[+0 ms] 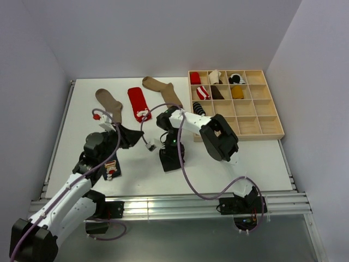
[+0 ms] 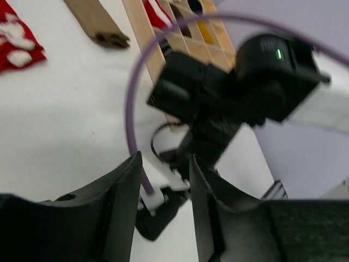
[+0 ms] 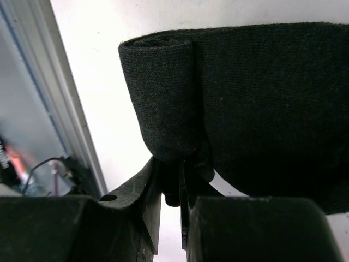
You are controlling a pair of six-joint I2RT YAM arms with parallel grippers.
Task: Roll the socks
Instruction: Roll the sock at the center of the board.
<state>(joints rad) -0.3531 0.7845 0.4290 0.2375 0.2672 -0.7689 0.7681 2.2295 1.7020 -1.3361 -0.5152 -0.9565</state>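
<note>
A plain black sock (image 3: 245, 93) fills the right wrist view, with one end folded over into a thick roll. My right gripper (image 3: 182, 180) is shut on the edge of this sock. In the top view the right gripper (image 1: 170, 148) points down at the table centre with the black sock (image 1: 173, 162) bunched under it. My left gripper (image 1: 130, 136) is to the left of it, open and empty. In the left wrist view the left gripper (image 2: 163, 185) faces the right arm, and a bit of the black sock (image 2: 155, 221) shows. No loose black-and-white striped sock is in view.
Two tan socks (image 1: 109, 103) (image 1: 161, 87) and a red sock (image 1: 139, 103) lie flat at the back of the table. A wooden compartment tray (image 1: 262, 112) at the right holds several rolled socks, one of them black-and-white striped (image 1: 199, 108). A purple cable (image 1: 180, 158) loops over the table.
</note>
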